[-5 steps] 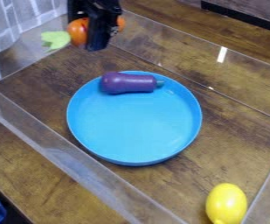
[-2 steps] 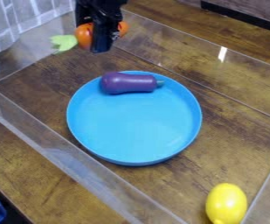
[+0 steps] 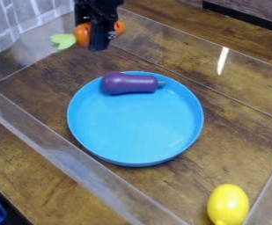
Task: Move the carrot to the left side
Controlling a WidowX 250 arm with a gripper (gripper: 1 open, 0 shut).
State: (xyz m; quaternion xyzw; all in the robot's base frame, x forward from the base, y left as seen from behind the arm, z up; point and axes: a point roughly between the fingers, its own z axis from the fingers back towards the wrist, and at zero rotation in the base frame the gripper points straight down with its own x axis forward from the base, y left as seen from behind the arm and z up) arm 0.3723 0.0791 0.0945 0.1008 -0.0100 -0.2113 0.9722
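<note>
The carrot (image 3: 84, 33) is at the far left of the scene, near the back corner of the clear-walled tray (image 3: 55, 145). Its orange body shows on both sides of the dark tool (image 3: 99, 41), and its pale green top (image 3: 62, 40) sticks out to the left. The tool comes down from above, pointing steeply downward, and its fingers are clamped on the carrot. Whether the carrot touches the desk (image 3: 238, 97) beneath cannot be told.

Nearer the camera, well apart from the carrot, a round blue plate (image 3: 138, 127) lies in the middle of the tray. A purple eggplant (image 3: 131, 83) rests on the plate's far rim, lying on its side. A yellow lemon (image 3: 229, 204) sits at the near right corner, clear of the plate.
</note>
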